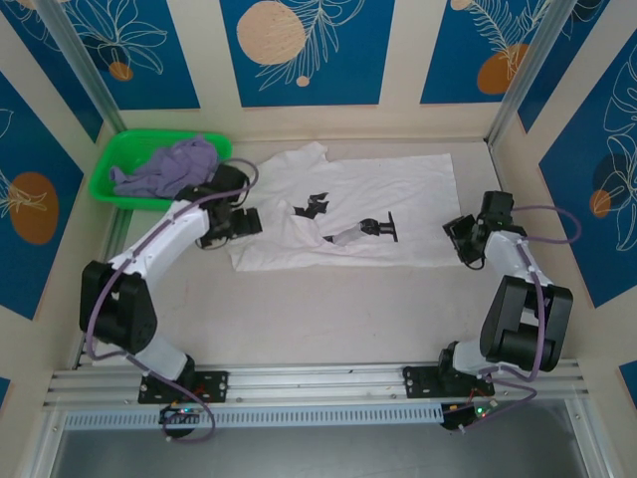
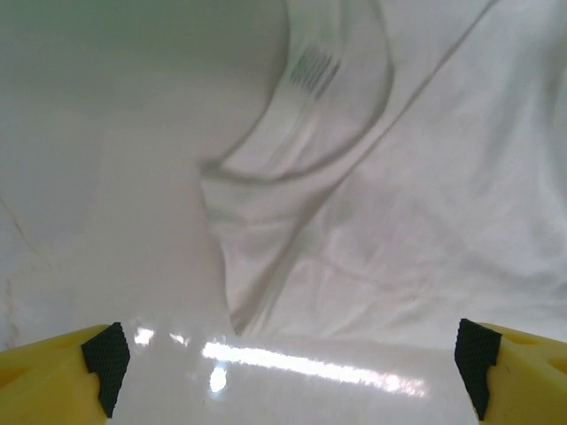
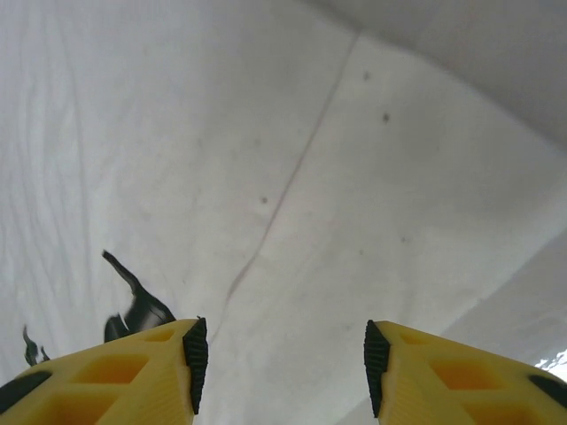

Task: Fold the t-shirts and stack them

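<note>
On the table (image 1: 328,309), the white t-shirt (image 1: 398,194) lay spread flat. The left hand (image 1: 242,221) gaped wide and empty at its left edge, and the right hand (image 1: 461,237) was half parted and empty at its right edge. The lavender t-shirt (image 1: 174,167) sat bunched in the green basket (image 1: 107,169). Folding and stacking apparently remained to be done.

The left end effector (image 2: 292,359) stands wide open before the white t-shirt (image 2: 425,204).

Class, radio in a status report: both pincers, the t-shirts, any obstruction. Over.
Left pincer open, right pincer open, nothing gripped. White t-shirt spread flat between them. Lavender t-shirt bunched in green basket.
</note>
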